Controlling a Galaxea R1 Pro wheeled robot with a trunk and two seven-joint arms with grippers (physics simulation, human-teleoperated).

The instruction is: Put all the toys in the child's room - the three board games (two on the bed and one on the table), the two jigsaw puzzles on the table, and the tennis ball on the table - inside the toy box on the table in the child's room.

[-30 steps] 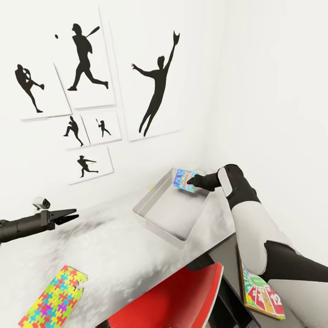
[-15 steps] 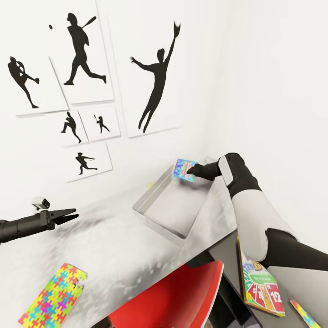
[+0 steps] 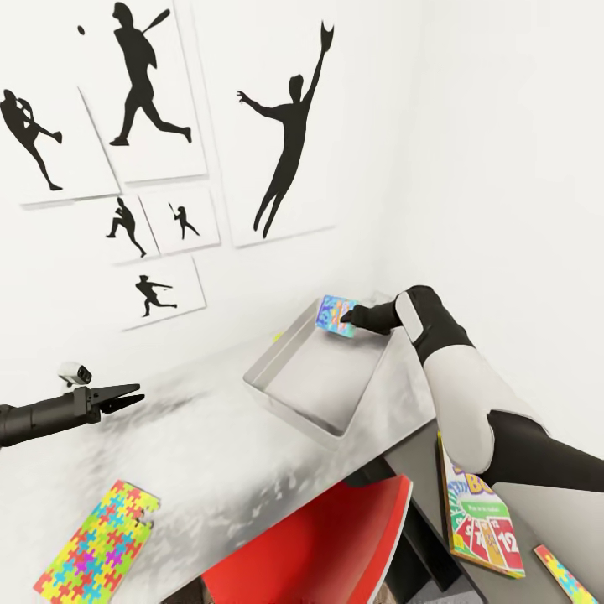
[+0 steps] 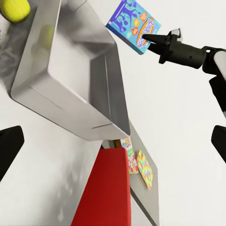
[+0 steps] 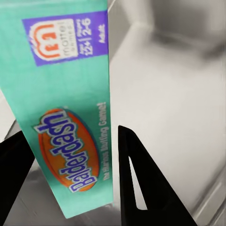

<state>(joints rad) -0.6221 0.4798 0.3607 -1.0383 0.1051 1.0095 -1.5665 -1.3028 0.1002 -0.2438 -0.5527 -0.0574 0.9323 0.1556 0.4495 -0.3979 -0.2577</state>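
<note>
The box in the black gripper is blue with busy multicolour print, its edge teal with a purple patch and an orange oval. The bin is light grey. One puzzle carries yellow, pink, green and blue interlocking pieces. The Skip-Bo box is green, white and red. The ball is yellow-green, the chair red.

two board games, two jigsaw puzzles, one tennis ball, one toy box, six wall prints

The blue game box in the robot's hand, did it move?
Yes. The blue game box slid slightly left relative to the toy box, further over it.
</note>
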